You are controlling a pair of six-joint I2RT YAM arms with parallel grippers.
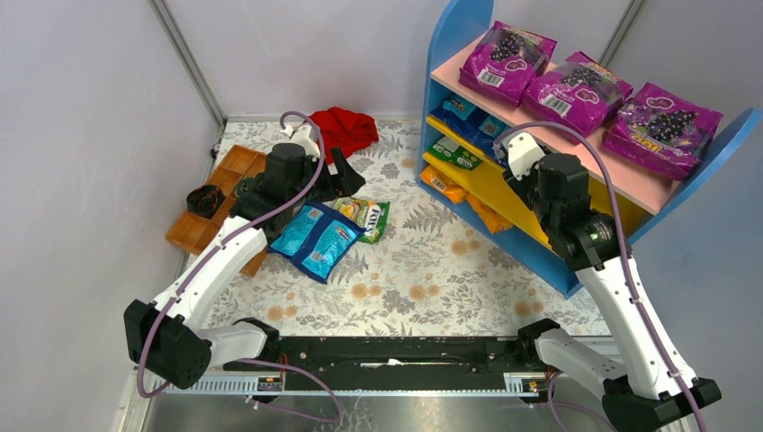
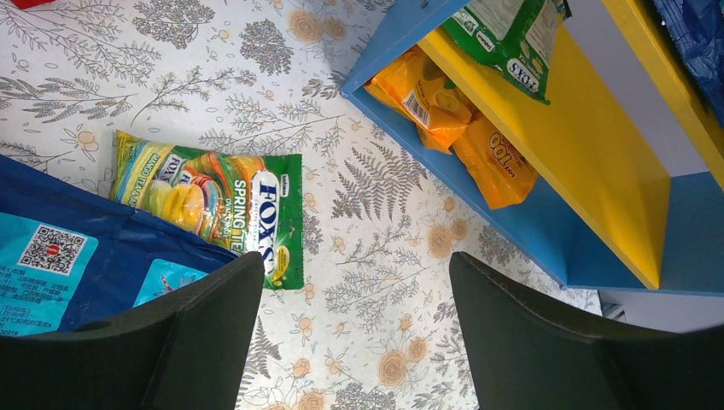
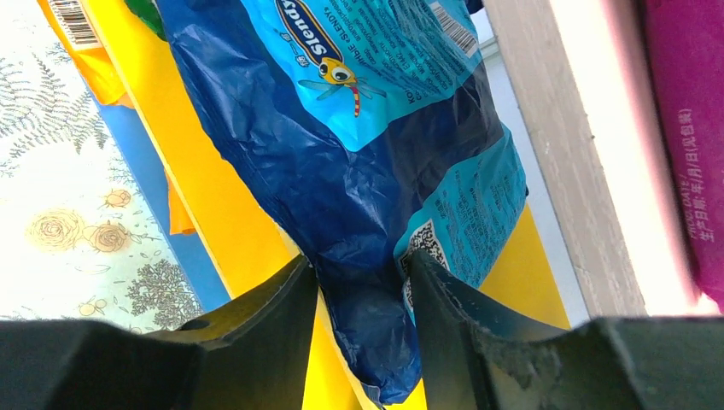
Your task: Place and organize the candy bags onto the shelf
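**A:** What does the right gripper [image 3: 363, 269] have?

**B:** Its fingers are clamped on the dark end of a blue candy bag [image 3: 341, 128]. That bag lies at the front edge of a yellow board [image 3: 230, 196] of the shelf [image 1: 456, 36], just under the pink top board [image 1: 589, 148].

**A:** And the left gripper [image 2: 354, 265]?

**B:** Its fingers are spread wide and hold nothing. It hangs over the desk [image 1: 432, 270], near the middle.

**A:** What lies below it?

**B:** A green candy bag [image 2: 213, 201] lies flat on the desk, touching a second blue bag [image 2: 77, 256].

**A:** Is anything else shelved?

**B:** Two orange bags [image 2: 427, 94] lie on the bottom board [image 2: 529, 235], toward its left end. Another green bag [image 2: 512, 34] lies on the yellow board above them.
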